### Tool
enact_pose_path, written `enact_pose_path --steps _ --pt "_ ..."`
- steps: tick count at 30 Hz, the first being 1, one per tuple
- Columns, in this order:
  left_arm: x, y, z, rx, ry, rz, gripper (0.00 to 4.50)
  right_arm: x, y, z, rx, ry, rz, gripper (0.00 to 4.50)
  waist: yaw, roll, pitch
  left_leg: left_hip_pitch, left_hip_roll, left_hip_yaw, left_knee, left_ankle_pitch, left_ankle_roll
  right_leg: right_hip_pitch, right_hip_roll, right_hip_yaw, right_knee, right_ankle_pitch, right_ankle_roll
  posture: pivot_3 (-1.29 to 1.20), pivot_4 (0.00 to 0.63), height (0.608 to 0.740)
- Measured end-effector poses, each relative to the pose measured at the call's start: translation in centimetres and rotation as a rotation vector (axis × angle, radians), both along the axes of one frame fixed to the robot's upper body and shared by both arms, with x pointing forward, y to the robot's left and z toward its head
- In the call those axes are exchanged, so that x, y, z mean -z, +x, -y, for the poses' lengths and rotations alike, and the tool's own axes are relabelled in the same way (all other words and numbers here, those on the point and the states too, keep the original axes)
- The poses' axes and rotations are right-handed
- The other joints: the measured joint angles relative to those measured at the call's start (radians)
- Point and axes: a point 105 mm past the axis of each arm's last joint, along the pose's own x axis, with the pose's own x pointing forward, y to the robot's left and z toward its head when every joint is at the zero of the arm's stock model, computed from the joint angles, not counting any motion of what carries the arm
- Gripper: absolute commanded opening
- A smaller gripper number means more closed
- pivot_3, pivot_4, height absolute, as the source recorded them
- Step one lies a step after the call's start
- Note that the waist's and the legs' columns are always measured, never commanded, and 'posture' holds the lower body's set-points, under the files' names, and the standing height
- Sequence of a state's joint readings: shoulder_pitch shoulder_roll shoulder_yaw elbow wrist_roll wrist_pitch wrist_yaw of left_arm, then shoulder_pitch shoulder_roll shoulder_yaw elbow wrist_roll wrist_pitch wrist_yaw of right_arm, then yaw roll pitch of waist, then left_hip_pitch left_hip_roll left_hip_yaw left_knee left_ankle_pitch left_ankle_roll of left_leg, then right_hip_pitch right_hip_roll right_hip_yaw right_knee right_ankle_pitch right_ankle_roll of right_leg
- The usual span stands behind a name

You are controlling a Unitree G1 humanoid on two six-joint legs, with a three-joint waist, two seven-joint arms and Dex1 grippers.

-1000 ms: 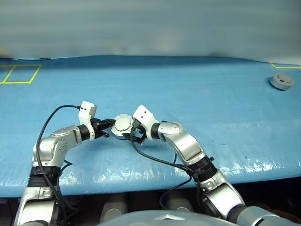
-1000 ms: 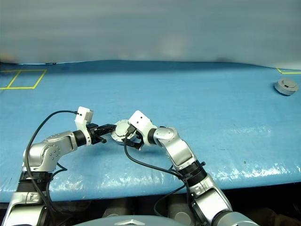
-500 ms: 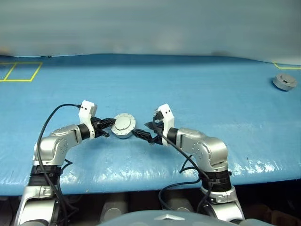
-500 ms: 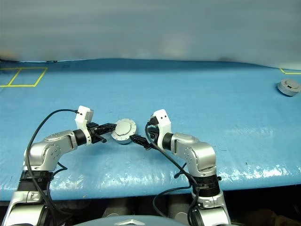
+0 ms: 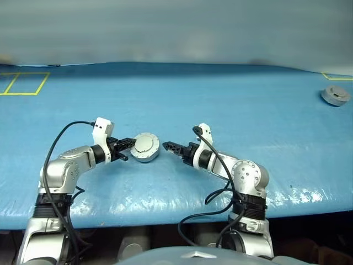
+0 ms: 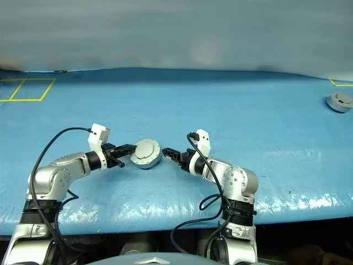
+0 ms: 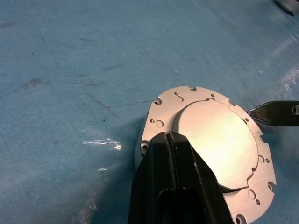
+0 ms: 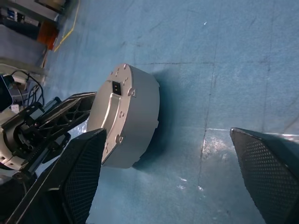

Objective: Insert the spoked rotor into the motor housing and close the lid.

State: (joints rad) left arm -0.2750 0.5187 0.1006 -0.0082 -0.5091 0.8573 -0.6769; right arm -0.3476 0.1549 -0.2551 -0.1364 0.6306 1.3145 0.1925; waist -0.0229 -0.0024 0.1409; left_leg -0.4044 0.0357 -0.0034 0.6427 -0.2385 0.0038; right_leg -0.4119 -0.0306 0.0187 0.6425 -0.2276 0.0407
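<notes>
We note the left gripper [image 5: 130, 142] clamped on the rim of the motor housing [image 5: 145, 147], which rests tilted on the blue table [image 5: 231, 105] with the lid [image 7: 218, 143] apparently seated on top, smooth face out. The right gripper [image 5: 168, 147] sits just beside the housing, apart from it, fingers spread wide and empty. A second grey round part [image 5: 335, 95] lies well beyond the right gripper, probably unrelated.
</notes>
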Motion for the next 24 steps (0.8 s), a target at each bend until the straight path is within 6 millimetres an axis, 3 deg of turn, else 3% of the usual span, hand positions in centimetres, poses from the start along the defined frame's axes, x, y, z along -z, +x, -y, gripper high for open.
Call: enact_pose_path --steps 24 --pt "0.0 -0.1 -0.2 -0.007 0.004 0.003 0.0 0.9 0.5 -4.5 0.0 0.258 -0.177 4.49 -0.008 0.0 0.0 0.0 0.001 0.0 0.001 0.0 0.0 0.001 0.001 0.0 0.0 0.0 0.001 0.0 0.15 0.74"
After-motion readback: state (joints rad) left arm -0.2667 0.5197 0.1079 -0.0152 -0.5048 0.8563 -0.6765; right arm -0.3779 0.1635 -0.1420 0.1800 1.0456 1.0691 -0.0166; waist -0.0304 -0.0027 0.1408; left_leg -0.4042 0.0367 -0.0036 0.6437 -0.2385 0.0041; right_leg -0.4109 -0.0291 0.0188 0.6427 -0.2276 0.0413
